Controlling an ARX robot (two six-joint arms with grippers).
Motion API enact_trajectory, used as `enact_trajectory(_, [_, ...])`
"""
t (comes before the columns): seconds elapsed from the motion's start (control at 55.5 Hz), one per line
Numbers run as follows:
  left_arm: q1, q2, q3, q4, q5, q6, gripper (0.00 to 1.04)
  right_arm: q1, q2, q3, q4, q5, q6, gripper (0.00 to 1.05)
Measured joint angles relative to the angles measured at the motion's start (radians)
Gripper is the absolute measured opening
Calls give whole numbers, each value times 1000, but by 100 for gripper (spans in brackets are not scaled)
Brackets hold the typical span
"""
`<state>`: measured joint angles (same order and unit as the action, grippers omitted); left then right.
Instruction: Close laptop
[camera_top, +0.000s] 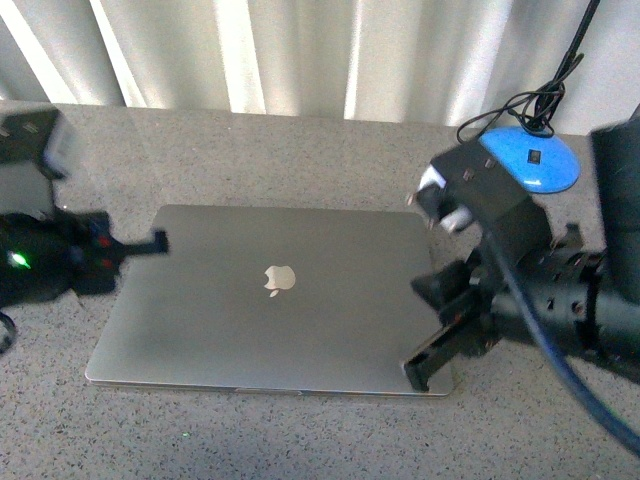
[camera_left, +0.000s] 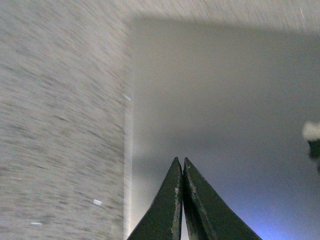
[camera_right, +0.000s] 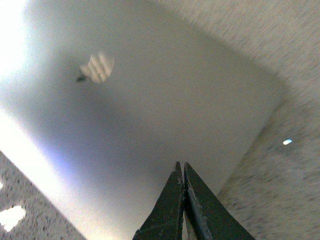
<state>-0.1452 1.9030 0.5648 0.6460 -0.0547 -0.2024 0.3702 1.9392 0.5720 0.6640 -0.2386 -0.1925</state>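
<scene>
Found the laptop (camera_top: 270, 320) shut and flat on the speckled grey table (camera_top: 300, 150), lid up, with the pale logo (camera_top: 280, 280) near the lid's middle. Noted its long axis running left to right across the front view, one long edge toward the robot and the other toward the curtain (camera_top: 300, 50). Read the logo's leaf as pointing to the robot side.

Saw the left gripper (camera_top: 158, 242) at the lid's far left corner. Confirmed in the left wrist view, which was blurred, that its fingers (camera_left: 170, 205) were pressed together, tips over the lid just inside its edge.

Saw the right gripper (camera_top: 432, 362) over the near right corner, fingers (camera_right: 197, 205) likewise pressed together with nothing between them. Could not tell whether either gripper touched the lid.

Spotted a blue oval thing (camera_top: 535, 160) with a black cable (camera_top: 545, 95) on the table beyond the right arm, well apart from the laptop.
</scene>
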Motion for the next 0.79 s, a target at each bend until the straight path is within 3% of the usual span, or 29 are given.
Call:
enact_trajectory(0.126, [102, -167, -45, 49, -186, -84, 4, -26, -184, -35, 5, 110, -13, 1])
enact_trajectory(0.216, [127, -212, -48, 53, -219, -115, 4, -48, -307, -62, -33, 169, -8, 3])
enact_trajectory(0.541, [126, -200, -64, 82, -187, -122, 67, -61, -418, -90, -37, 213, -4, 68])
enact_trajectory(0.559, [129, -193, -70, 106, -172, -105, 65, -59, -412, -92, -23, 228, 3, 68])
enact_trajectory(0.595, [138, -166, -95, 213, -116, -65, 58, -49, -374, -130, 140, 342, 42, 63])
enact_trajectory(0.667, [141, -135, -169, 392, -27, 18, 44, -55, -343, -222, 412, 478, 101, 50])
enact_trajectory(0.739, [142, -141, -233, 535, 31, 84, 33, -92, -374, -289, 557, 490, 127, 38])
enact_trajectory(0.793, [143, -197, -291, 651, 50, 134, 18, -119, -468, -325, 529, 470, 143, 25])
